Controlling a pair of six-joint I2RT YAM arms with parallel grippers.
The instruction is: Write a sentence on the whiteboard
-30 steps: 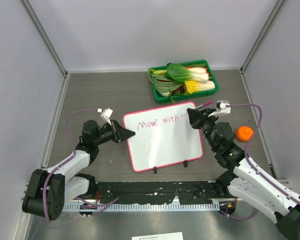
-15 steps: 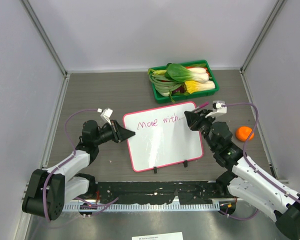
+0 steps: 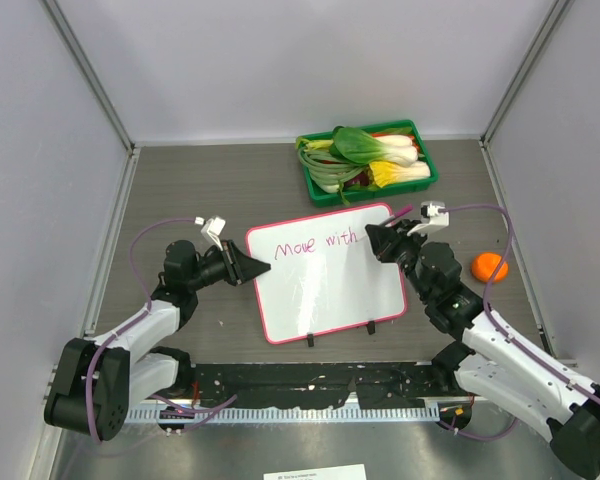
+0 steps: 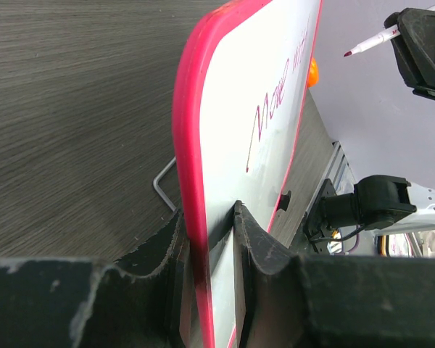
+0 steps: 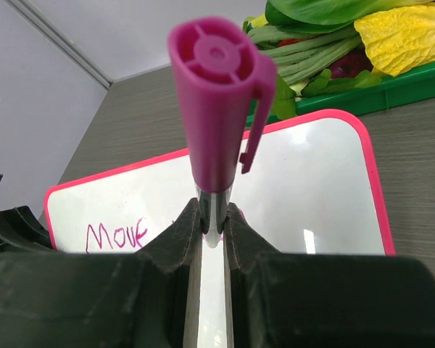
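Note:
The whiteboard (image 3: 330, 290), pink-framed, lies mid-table with "Move with" written in pink along its top. My left gripper (image 3: 260, 268) is shut on its left edge; in the left wrist view the fingers (image 4: 254, 239) pinch the pink frame (image 4: 192, 145). Over the board's upper right corner, my right gripper (image 3: 375, 240) is shut on a pink marker (image 3: 410, 210). The right wrist view has its capped end (image 5: 217, 94) rising from the right gripper (image 5: 212, 210) above the whiteboard (image 5: 312, 188). In the left wrist view the marker's tip (image 4: 359, 49) stands a little off the board's face.
A green tray (image 3: 427, 175) of leafy vegetables stands behind the board, close to its top edge. An orange fruit (image 3: 490, 266) lies to the right of my right arm. Grey walls close in the table on three sides.
My right gripper has shifted a little to the left with the marker, over the end of the written line. The left gripper and the board have stayed where they were.

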